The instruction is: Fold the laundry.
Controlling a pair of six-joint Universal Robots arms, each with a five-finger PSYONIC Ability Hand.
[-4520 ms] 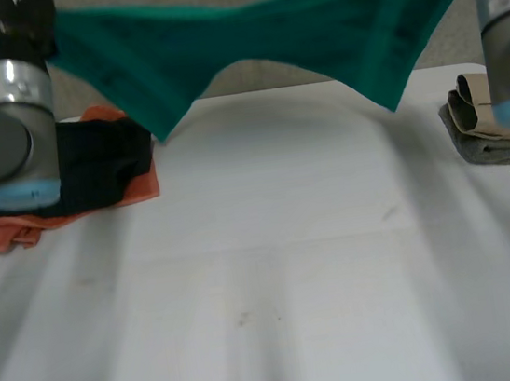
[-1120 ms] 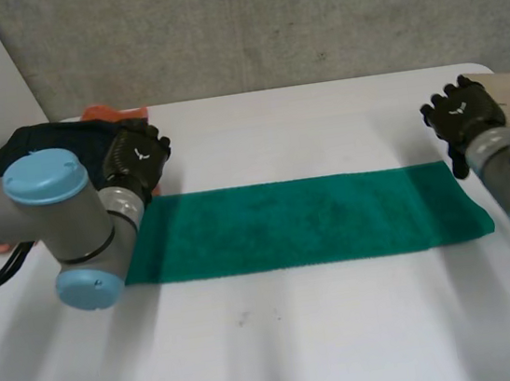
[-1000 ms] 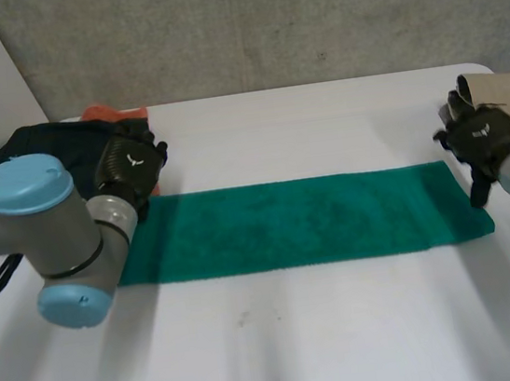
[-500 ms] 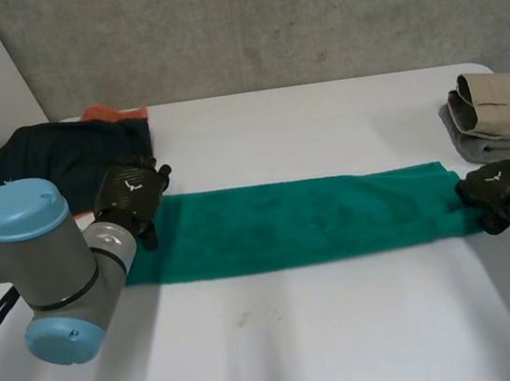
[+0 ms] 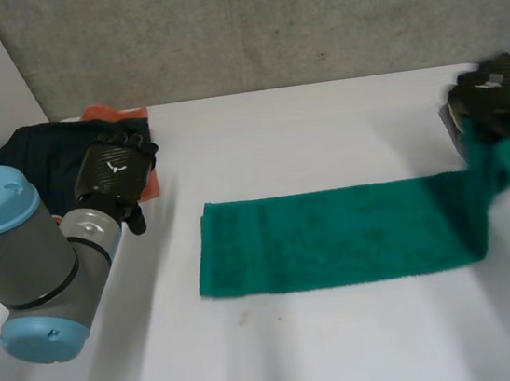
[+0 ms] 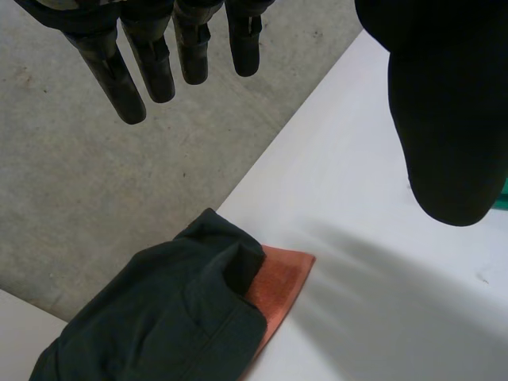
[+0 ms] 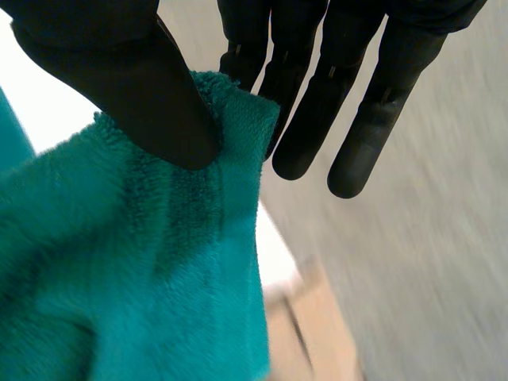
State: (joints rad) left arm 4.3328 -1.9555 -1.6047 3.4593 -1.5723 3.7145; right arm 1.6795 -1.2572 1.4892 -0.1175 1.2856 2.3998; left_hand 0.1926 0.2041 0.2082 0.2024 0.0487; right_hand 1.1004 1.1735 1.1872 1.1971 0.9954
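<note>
Lying across the middle of the white table (image 5: 277, 357), a green towel (image 5: 336, 236) is seen as a long folded strip, its end at 3 o'clock raised off the surface. That end is pinched between the thumb and the straight fingers (image 7: 305, 127) of the right hand (image 5: 496, 91), as the right wrist view shows. The left hand (image 5: 113, 171) is poised at 10 o'clock, well apart from the towel, its fingers straight and spread and nothing gripped. Trouble is judged likeliest at the pinch: only a narrow margin of cloth is caught, so the end could slip free if it is carried across to halve the strip. With nothing weighting the end at 9 o'clock, the whole strip could also be dragged or skewed, and the edges would then be left mismatched. The towel is thick looped terry, soft and limp, with a flat woven band near its end; its end at 9 o'clock is flat and open-edged. The table is smooth and hard. Farther off at 10 o'clock, beyond the left hand, a dark garment (image 5: 38, 148) is heaped, crumpled, over a flat orange cloth (image 5: 118, 112), before a rough grey wall (image 5: 261, 21).
</note>
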